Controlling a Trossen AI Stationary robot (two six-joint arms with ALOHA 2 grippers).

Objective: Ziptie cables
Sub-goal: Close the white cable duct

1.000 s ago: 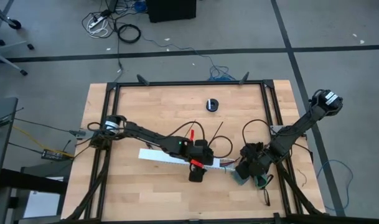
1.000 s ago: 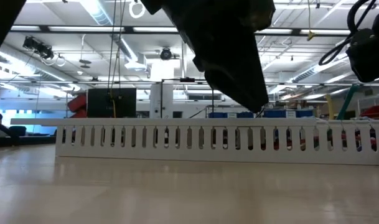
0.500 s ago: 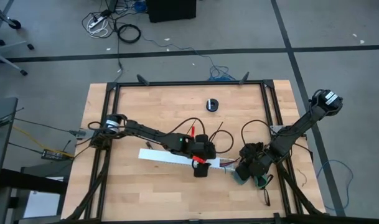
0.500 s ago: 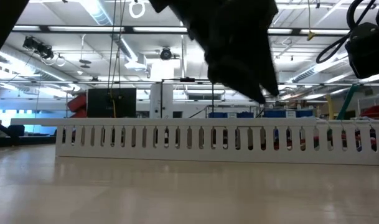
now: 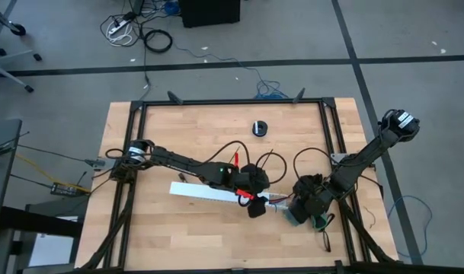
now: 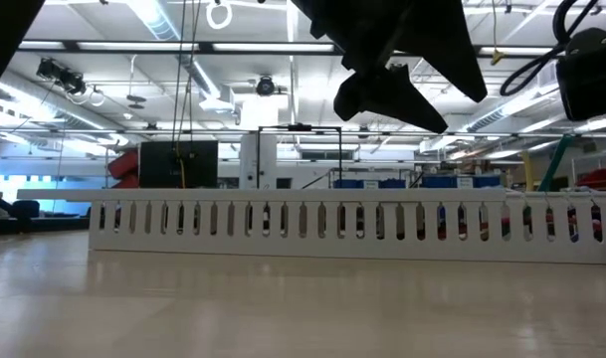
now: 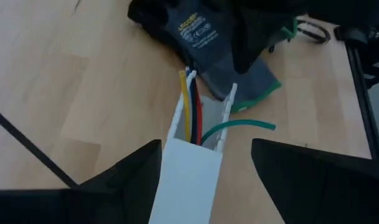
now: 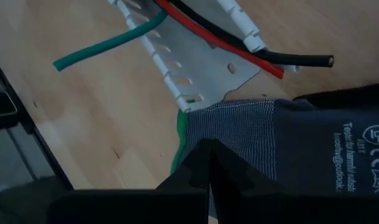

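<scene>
two arms, one white slotted channel (image 5: 216, 193), one glove (image 7: 208, 43), one small black round thing (image 5: 260, 128)

"CE" mark on glove (image 8: 338, 140)

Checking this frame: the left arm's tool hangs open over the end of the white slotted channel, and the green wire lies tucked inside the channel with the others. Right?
Not quite. The left tool does hang open over the channel's end, but the left wrist view shows the green wire bending out of the channel onto the table, while the yellow, white and red wires lie inside.
</scene>
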